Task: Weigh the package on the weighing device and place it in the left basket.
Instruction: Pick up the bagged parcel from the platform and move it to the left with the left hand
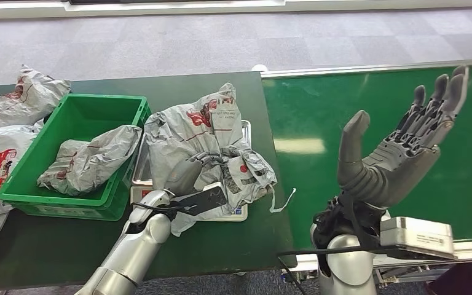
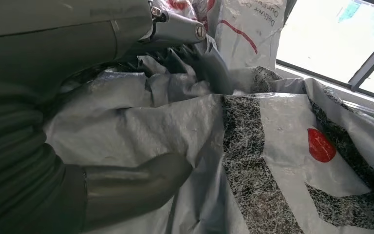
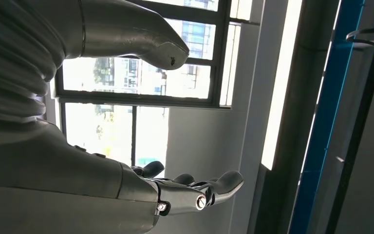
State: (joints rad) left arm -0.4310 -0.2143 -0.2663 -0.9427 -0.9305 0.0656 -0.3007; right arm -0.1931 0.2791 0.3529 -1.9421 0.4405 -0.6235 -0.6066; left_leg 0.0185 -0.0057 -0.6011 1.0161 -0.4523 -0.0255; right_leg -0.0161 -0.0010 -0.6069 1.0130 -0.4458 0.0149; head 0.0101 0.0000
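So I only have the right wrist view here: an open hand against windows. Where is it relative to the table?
Observer: The right hand is raised, palm up, over the green conveyor belt, holding nothing.
Reviewer: And the other hand?
Observer: The left hand has its fingers dug into a crumpled grey package and grips it.
Reviewer: Is that package on the scale?
Observer: Yes, it lies on the scale; the metal pan shows at its edges.
Reviewer: Anything in the basket?
Observer: The green basket beside the scale already holds one grey package.
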